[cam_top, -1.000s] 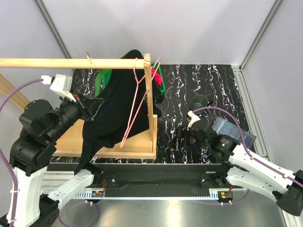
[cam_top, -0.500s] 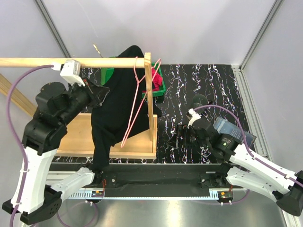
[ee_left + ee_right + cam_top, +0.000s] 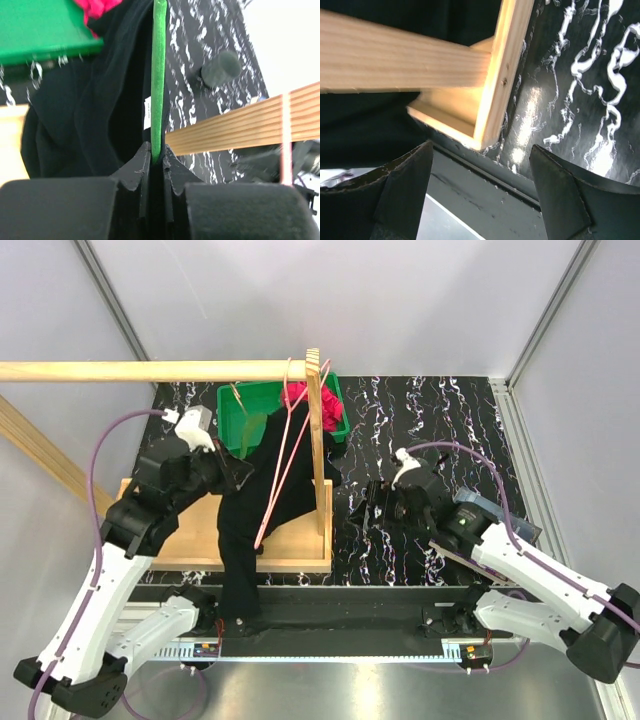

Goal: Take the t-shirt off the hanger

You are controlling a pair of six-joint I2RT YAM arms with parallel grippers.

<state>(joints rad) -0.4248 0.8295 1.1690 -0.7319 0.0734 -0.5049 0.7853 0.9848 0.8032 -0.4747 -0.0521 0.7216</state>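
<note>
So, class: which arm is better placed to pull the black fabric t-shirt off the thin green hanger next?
Probably the right: the left end effector is shut on the thin green hanger, while the right end effector is open, empty and near the black fabric t-shirt.

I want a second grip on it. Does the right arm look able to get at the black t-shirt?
Probably not straight on: the right tool is open, but the corner of the wooden rack stands between it and the black t-shirt, so it would likely need a detour.

Pale grey walls enclose a black marbled tabletop.
</note>
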